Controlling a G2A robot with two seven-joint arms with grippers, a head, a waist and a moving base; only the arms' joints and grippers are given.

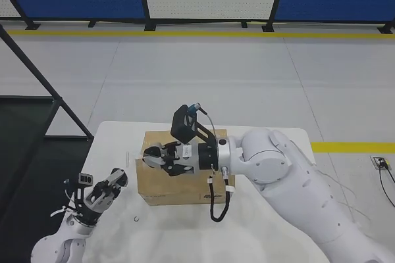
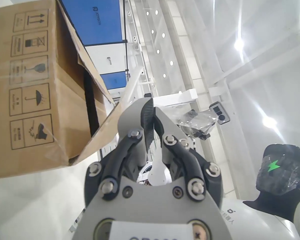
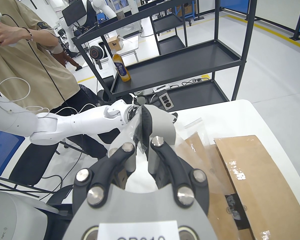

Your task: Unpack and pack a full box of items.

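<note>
Right end effector (image 3: 142,123) clamped on clear bag (image 3: 192,132), probably; left end effector (image 2: 153,116) together; brown box (image 1: 174,187) flaps open.

I see brown cardboard box (image 1: 173,187) upright on white table (image 1: 118,141), top flaps open, clear plastic bag (image 3: 130,129) pinched in right gripper (image 3: 143,118) over box top
</note>
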